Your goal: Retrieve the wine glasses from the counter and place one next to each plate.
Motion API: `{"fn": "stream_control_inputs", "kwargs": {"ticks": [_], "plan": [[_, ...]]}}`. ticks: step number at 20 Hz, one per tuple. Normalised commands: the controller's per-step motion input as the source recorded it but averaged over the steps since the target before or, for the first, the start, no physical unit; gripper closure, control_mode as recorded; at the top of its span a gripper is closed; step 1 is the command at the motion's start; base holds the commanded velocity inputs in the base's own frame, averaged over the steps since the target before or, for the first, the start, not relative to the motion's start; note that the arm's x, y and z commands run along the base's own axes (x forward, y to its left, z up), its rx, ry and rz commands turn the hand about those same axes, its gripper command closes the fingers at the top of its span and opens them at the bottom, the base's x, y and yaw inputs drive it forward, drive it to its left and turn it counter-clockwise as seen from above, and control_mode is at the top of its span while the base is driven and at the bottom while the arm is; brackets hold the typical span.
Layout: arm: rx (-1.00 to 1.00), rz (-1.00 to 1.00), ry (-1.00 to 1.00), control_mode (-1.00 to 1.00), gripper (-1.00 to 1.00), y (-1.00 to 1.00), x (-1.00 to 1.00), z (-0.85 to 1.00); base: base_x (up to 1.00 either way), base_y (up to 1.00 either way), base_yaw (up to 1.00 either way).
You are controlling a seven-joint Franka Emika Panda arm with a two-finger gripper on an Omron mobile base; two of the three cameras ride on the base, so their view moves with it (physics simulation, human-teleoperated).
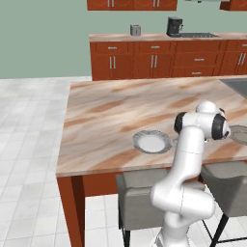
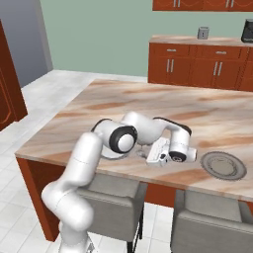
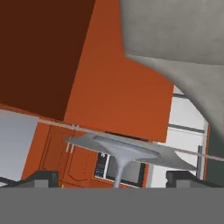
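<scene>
My jaws stand apart, one dark fingertip at each lower corner of the hand view, with a wine glass between them, its stem free of both tips. From the right base, my gripper lies low on the table, the greyish plate at its 3 o'clock. From the left base, the white plate sits near the table's front edge.

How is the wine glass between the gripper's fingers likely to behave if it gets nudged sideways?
The wine glass would probably tip easily, since its wide flared part sits on a very thin stem. It looks thin and translucent, so it is likely light and fragile. The smooth stem might slip between the open gripper tips unless squeezed squarely.
</scene>
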Motion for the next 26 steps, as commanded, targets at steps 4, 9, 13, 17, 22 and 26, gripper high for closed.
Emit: {"fn": "stream_control_inputs", "kwargs": {"ticks": [4,9,13,17,22,26], "plan": [[0.17,0.00,-0.07,-1.00,-1.00,-0.53,-0.03,0.54,0.00,0.00,0.00],[0.14,0.00,0.00,-1.00,-1.00,-0.43,-0.16,0.45,0.00,0.00,0.00],[0.12,0.00,-0.02,-1.00,-1.00,-0.36,-0.28,0.57,0.00,0.00,0.00],[0.02,-0.04,-0.01,-1.00,-1.00,0.00,-0.79,0.80,0.00,0.00,0.00],[-0.11,-0.16,-0.08,-1.00,-1.00,0.55,-1.00,0.39,0.00,0.00,0.00],[-0.22,-0.21,-0.21,-1.00,-1.00,0.94,-1.00,0.21,0.00,0.00,0.00]]}}
